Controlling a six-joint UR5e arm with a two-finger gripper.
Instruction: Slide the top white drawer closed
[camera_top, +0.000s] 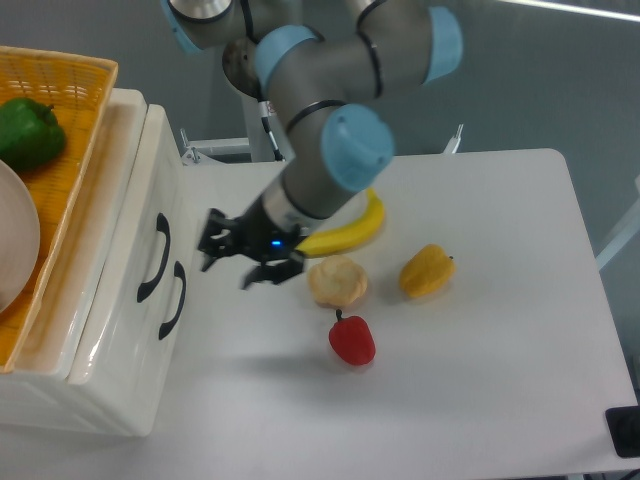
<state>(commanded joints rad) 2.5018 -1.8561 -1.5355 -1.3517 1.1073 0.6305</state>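
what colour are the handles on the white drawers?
Black. Both curved handles show clearly against the glossy white drawer fronts in the fixed camera view.

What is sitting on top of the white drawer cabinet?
On the cabinet rests an orange woven basket holding a green pepper and part of a pale plate. Anything under the plate or beyond the frame edge is hidden.

The grey arm with blue joint caps reaches down from the top of the view and bends leftward at the wrist. Its black gripper points left and slightly down, its two fingers spread apart with nothing between them.
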